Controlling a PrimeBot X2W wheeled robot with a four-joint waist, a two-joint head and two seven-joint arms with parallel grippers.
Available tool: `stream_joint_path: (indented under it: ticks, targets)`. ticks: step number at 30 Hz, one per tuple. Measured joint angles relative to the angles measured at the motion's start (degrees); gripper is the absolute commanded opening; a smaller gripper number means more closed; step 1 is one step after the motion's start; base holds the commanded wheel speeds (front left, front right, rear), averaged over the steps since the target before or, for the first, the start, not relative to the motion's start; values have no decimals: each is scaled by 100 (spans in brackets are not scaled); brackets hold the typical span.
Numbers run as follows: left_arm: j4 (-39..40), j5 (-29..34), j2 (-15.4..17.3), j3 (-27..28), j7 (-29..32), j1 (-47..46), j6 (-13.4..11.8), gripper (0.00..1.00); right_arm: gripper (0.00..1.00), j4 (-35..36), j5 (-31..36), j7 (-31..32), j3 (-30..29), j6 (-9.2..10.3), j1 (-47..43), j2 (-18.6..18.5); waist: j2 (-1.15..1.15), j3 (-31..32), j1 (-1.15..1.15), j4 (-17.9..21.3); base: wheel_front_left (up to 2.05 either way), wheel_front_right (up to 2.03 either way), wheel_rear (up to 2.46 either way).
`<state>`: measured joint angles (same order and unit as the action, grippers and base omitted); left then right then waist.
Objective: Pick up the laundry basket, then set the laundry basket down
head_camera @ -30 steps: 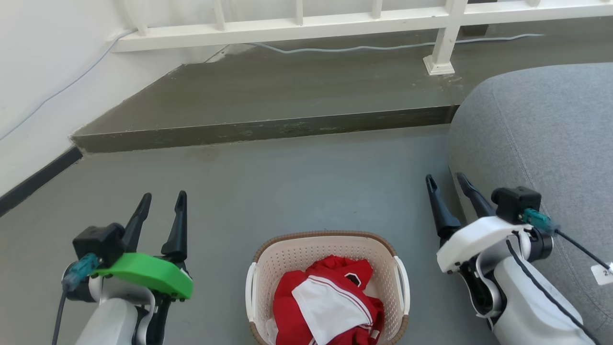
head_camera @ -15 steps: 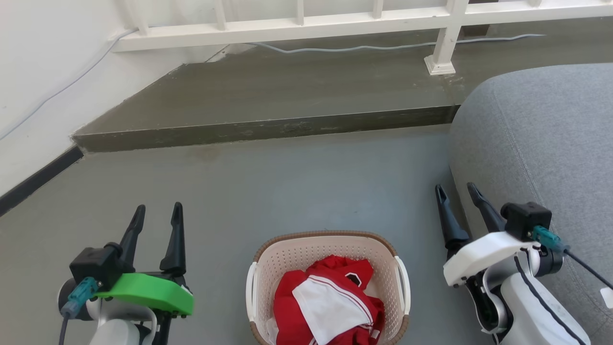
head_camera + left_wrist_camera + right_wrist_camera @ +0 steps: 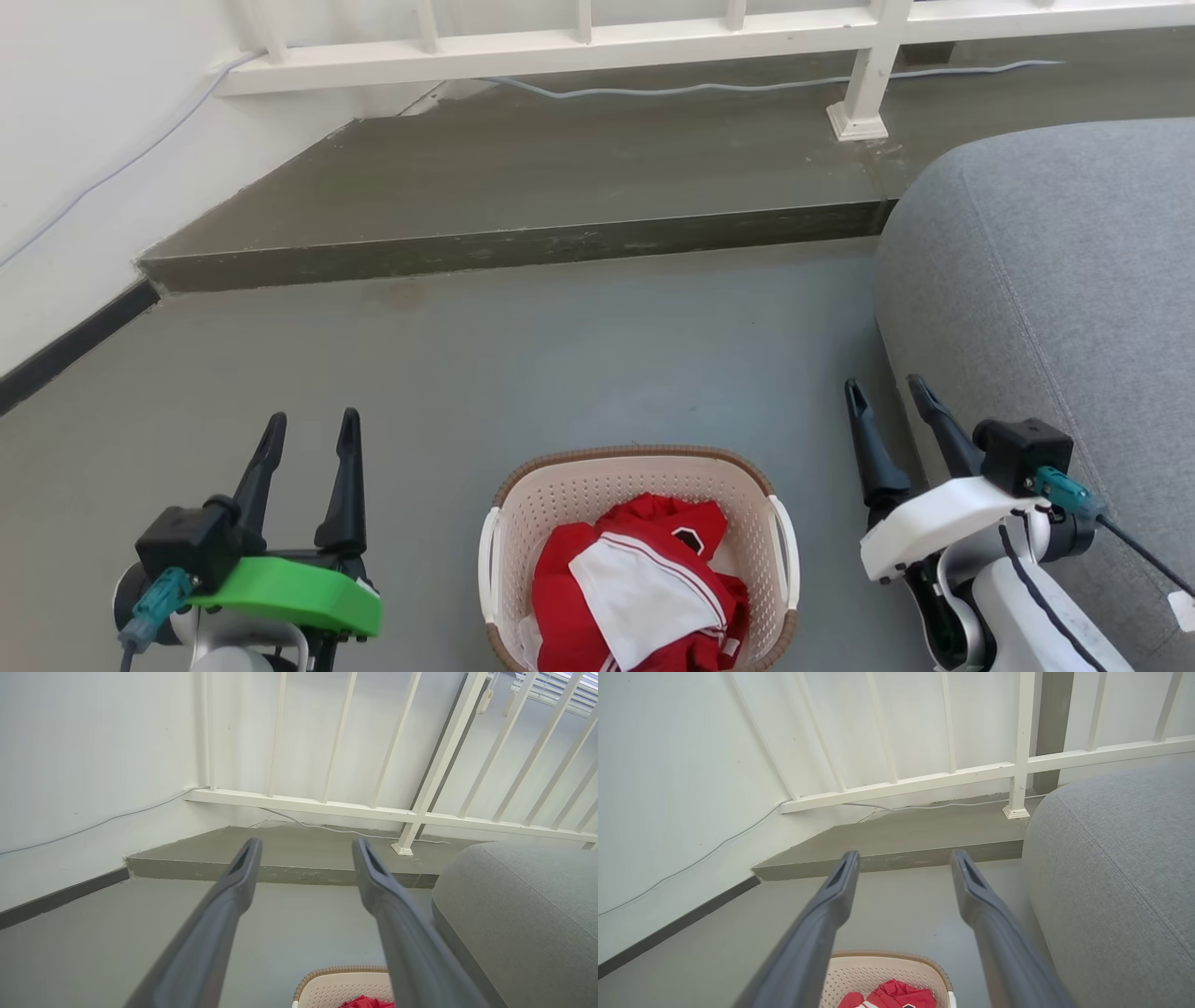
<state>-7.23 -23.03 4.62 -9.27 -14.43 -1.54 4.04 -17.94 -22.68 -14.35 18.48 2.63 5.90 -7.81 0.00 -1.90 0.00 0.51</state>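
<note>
**Basket on the floor between two spread grippers**

The laundry basket (image 3: 560,509) sits on the floor between the two grippers and nearer the robot than their fingertips. It is a rounded rectangle of cream perforated plastic with a brown woven-look rim and smooth white side handles. A crumpled red and white garment (image 3: 644,588) lies inside it.

The left gripper (image 3: 313,418) is to the basket's left, clear of it, with a glossy green wrist cover (image 3: 289,583) behind its fingers. Its two long, dark, tapered fingers point forward, set apart, with nothing between them. The right gripper (image 3: 884,383) is to the basket's right, also clear of it. Its fingers are likewise spread and empty, leaning slightly leftward above a white wrist cover (image 3: 934,527). Just beside its outer finger bulges a grey sofa (image 3: 1055,280) of coarse woven fabric.

Ahead of both sets of fingertips runs smooth grey floor (image 3: 560,364), then a low, scuffed concrete step (image 3: 523,247). On the step lies a thin pale cable (image 3: 653,91). Beyond it stands a white-painted railing (image 3: 579,47) against a plain white wall (image 3: 84,112).
</note>
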Motion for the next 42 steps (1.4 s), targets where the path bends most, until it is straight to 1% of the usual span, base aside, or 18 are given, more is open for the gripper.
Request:
stream_joint_path:
  ticks: [8, 20, 22, 26, 32, 33, 37, 42]
  targets:
    - [19, 66, -31, 140, 0, 62, 48, 100, 100, 94, 115, 0, -115, -12, -60, 56, 0, -43, 0, 5, 0, 0, 0]
    - [33, 126, -151, 277, 0, 79, 108, 100, 100, 125, 266, 0, -174, -110, -136, 78, 0, -51, 0, -8, 0, 0, 0]
    - [31, 163, -152, 299, 0, 99, 152, 100, 100, 124, 282, 0, -177, -112, -178, 88, 0, -42, 0, -7, 0, 0, 0]
    - [4, 165, -158, 302, 0, 190, 157, 100, 100, 124, 311, 0, -208, -156, -181, 108, 0, -24, 0, -6, 0, 0, 0]
    - [-62, 163, -172, 304, 0, 191, 208, 100, 100, 124, 360, 0, -275, -165, -183, 152, 0, -7, 0, -1, 0, 0, 0]
    - [-89, 162, -176, 303, 1, 192, 207, 0, 0, 111, 359, 1, -277, -176, -186, 162, 0, -6, 0, -1, 0, 0, 0]
    - [-366, 162, -214, 266, 27, 224, 205, 0, 0, -120, 356, 12, -258, -170, -333, 245, 0, -5, 0, 0, 0, 0, 0]
    - [-422, -3, -225, 263, 70, 280, 207, 0, 0, -154, 201, 29, -298, -179, -436, 255, 0, 2, 0, -1, 0, 0, 0]
